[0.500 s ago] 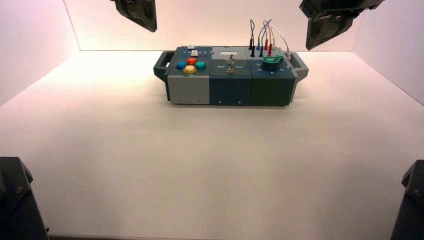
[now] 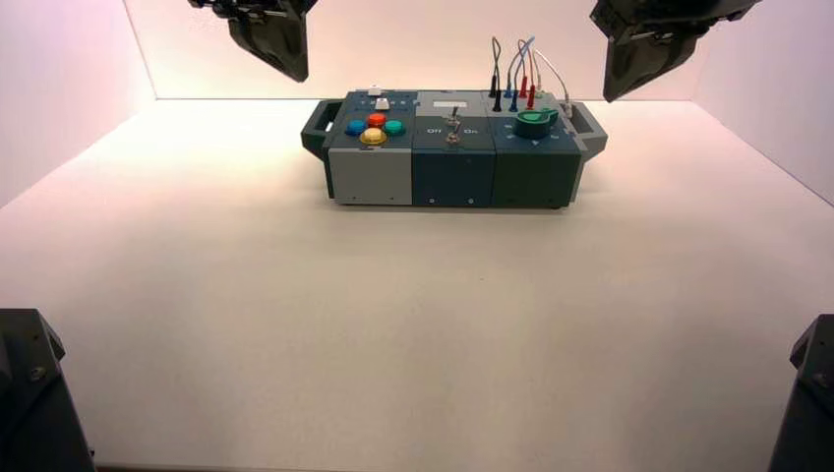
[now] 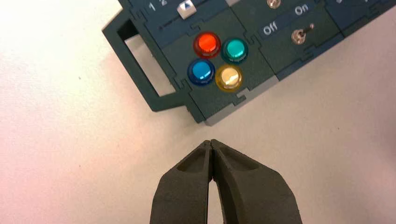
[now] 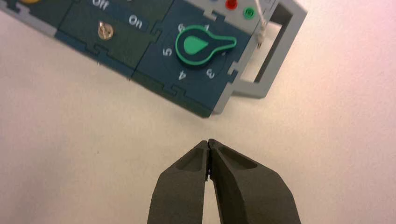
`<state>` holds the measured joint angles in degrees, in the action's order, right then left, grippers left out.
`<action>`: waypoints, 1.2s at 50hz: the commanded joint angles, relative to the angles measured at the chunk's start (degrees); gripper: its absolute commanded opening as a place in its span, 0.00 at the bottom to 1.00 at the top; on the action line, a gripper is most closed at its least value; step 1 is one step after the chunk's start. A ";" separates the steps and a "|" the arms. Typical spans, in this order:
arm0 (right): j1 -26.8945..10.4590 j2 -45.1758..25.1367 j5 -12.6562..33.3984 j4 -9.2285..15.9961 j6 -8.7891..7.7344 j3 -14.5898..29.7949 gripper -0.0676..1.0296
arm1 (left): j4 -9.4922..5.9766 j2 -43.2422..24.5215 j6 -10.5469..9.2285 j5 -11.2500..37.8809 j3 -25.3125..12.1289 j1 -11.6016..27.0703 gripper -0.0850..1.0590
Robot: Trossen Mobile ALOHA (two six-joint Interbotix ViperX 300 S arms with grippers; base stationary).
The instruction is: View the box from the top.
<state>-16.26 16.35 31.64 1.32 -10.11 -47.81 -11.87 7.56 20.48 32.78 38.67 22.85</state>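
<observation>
The long dark teal-grey box [image 2: 452, 172] stands at the back middle of the table, with end handles and light grey, navy and dark green front panels. My left gripper [image 3: 211, 142] hangs high above its left end, shut and empty; that wrist view looks down on the red [image 3: 207, 43], green [image 3: 235, 49], blue [image 3: 201, 71] and yellow [image 3: 229, 77] buttons and a toggle switch [image 3: 299, 36] between "Off" and "On". My right gripper [image 4: 208, 142] hangs high above the right end, shut and empty, over the green knob [image 4: 201, 45] and the right handle [image 4: 271, 56].
Coloured wires [image 2: 516, 74] stand plugged in at the box's back right. White walls close the table at the back and both sides. The arm bases [image 2: 34, 393] sit at the front corners.
The left arm has shifted slightly down at the top of the high view. The right arm and the box have not moved.
</observation>
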 commanded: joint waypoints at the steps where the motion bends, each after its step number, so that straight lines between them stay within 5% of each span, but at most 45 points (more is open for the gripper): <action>1: -0.09 -0.26 2.02 0.09 0.09 3.43 0.04 | 0.00 -0.09 0.26 2.90 -4.13 0.09 0.05; 9: 0.26 -2.11 5.19 -0.09 -0.18 7.29 0.04 | 0.09 -1.93 1.49 7.73 -9.93 0.09 0.05; 22: 0.26 -4.48 17.67 -0.26 -0.35 18.02 0.04 | 0.26 -5.19 2.02 23.20 -24.43 0.09 0.05; 33: 0.26 -4.22 24.35 0.62 -0.44 26.54 0.04 | 0.26 -6.68 2.11 28.74 -32.08 0.09 0.05; 41: 0.97 -4.57 27.51 4.04 -3.60 30.94 0.04 | 0.26 -6.68 2.02 31.20 -34.45 0.00 0.05; 53: 5.89 -4.75 29.36 14.41 -9.23 33.13 0.04 | 0.00 -6.24 2.02 32.87 -36.91 -0.70 0.05; 60: 7.29 -5.19 30.50 15.38 -10.55 34.63 0.04 | -0.53 -6.42 2.02 34.10 -39.02 -1.14 0.05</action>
<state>-9.49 10.72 61.79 15.82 -19.78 -15.73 -12.04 -0.09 22.24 66.45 2.37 22.06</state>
